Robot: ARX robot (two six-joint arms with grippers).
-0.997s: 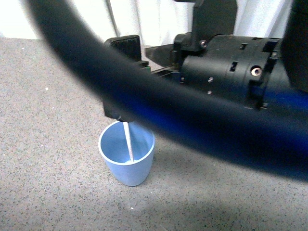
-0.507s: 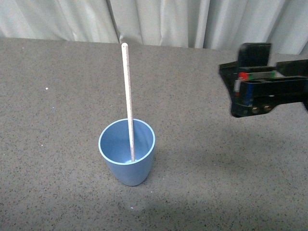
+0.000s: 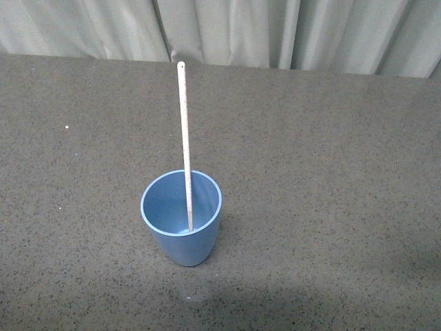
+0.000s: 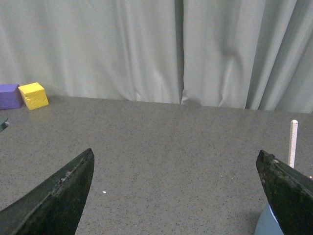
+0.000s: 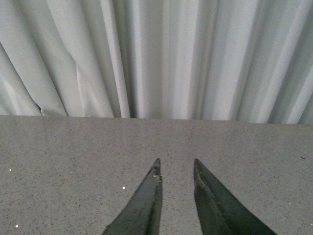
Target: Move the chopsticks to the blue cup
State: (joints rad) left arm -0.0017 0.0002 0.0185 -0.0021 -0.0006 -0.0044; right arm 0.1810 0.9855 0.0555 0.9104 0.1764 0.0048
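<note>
The blue cup point(image 3: 182, 219) stands upright on the grey table in the front view. The chopstick point(image 3: 184, 138) stands in it, leaning against the rim, its top well above the cup. Neither arm shows in the front view. In the left wrist view my left gripper point(image 4: 176, 159) is open wide and empty; the chopstick's top point(image 4: 293, 142) and a bit of the cup point(image 4: 268, 224) show beside one finger. In the right wrist view my right gripper point(image 5: 176, 166) is open a little, empty, above bare table facing the curtain.
A pale curtain point(image 3: 275, 31) runs along the table's far edge. A yellow block point(image 4: 33, 95) and a purple block point(image 4: 10, 96) sit by the curtain in the left wrist view. The grey speckled table point(image 3: 331, 207) stretches around the cup.
The right arm, over the cup earlier, drew off to the right and has left the front view. The chopstick stays standing in the cup, free of any gripper.
</note>
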